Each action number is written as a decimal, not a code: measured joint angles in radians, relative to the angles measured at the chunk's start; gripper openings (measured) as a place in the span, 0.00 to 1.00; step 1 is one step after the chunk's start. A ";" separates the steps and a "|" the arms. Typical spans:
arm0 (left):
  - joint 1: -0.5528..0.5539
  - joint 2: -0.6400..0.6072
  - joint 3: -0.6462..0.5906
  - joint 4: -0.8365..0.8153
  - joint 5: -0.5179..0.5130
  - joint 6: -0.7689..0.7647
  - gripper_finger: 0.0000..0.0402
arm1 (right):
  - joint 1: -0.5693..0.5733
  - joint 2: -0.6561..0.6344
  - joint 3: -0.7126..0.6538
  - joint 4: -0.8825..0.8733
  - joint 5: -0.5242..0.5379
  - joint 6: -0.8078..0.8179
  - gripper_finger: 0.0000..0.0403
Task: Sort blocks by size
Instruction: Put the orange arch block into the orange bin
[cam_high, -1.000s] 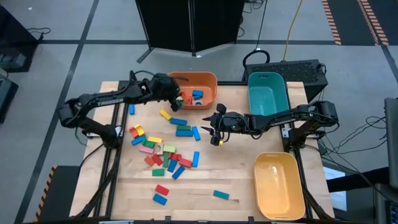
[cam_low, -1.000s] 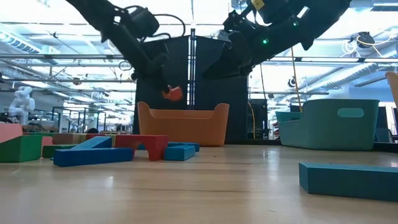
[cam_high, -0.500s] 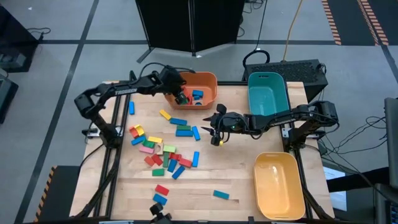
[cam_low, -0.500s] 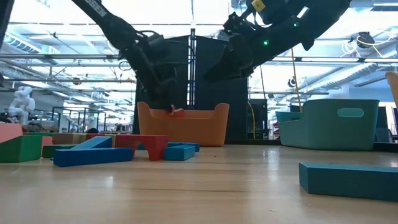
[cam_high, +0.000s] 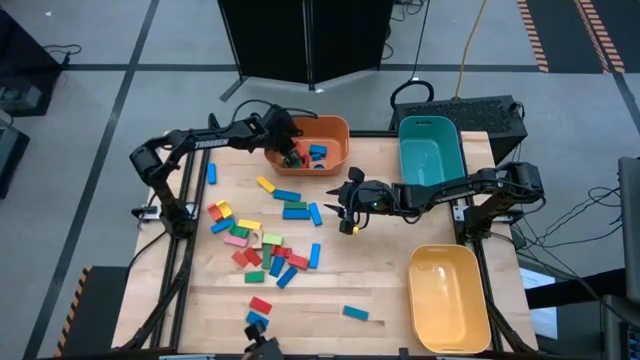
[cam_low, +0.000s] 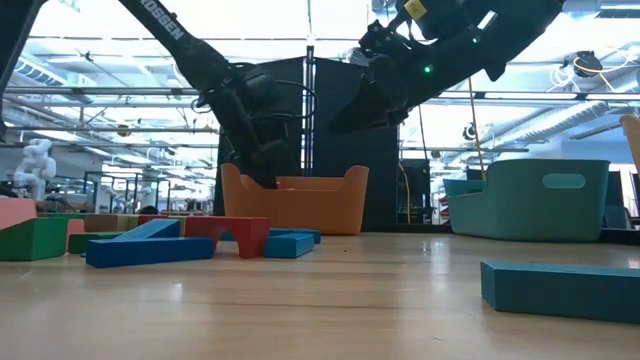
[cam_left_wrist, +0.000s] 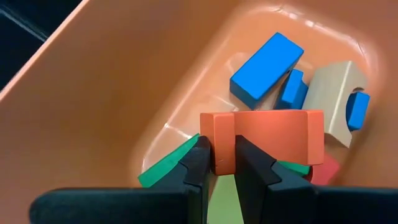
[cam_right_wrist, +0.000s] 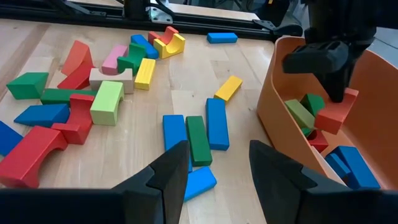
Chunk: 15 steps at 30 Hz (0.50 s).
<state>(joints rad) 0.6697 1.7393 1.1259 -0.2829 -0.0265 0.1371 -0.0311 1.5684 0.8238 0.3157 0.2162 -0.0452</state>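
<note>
My left gripper reaches down inside the orange bin at the table's far edge and is shut on a red block. Blue, green, red and pale blocks lie on the bin's floor below it. My right gripper hangs open over the middle of the table with nothing between its fingers. Many loose blocks in red, blue, green, yellow and pink lie flat on the table's left half; a blue, a green and a blue one lie side by side ahead of the right gripper. My left gripper pinches one end of the red block between its two fingers. The fingers slant down into the bin from its left side. The block sticks out sideways from them, tilted, just over the blocks in the bin; whether it touches them I cannot tell.
A teal bin stands at the far right and a yellow bin at the near right. Single blocks lie near the front edge. Bare wood lies between the block pile and the two right-hand bins.
My left gripper has moved down into the orange bin, carrying the red block with it. It stays shut on the block. The right arm has kept still.
</note>
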 joint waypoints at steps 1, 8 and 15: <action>0.000 0.000 0.000 -0.001 0.000 0.012 0.12 | 0.000 0.000 0.000 -0.001 0.000 0.000 0.39; -0.002 -0.002 0.000 -0.004 0.000 0.034 0.13 | 0.000 0.000 0.000 -0.005 0.000 0.000 0.39; -0.002 -0.002 0.000 -0.002 -0.002 0.049 0.24 | 0.000 0.000 0.000 -0.006 0.000 0.000 0.39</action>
<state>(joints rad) 0.6674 1.7370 1.1259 -0.2848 -0.0287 0.1863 -0.0310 1.5684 0.8238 0.3095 0.2165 -0.0452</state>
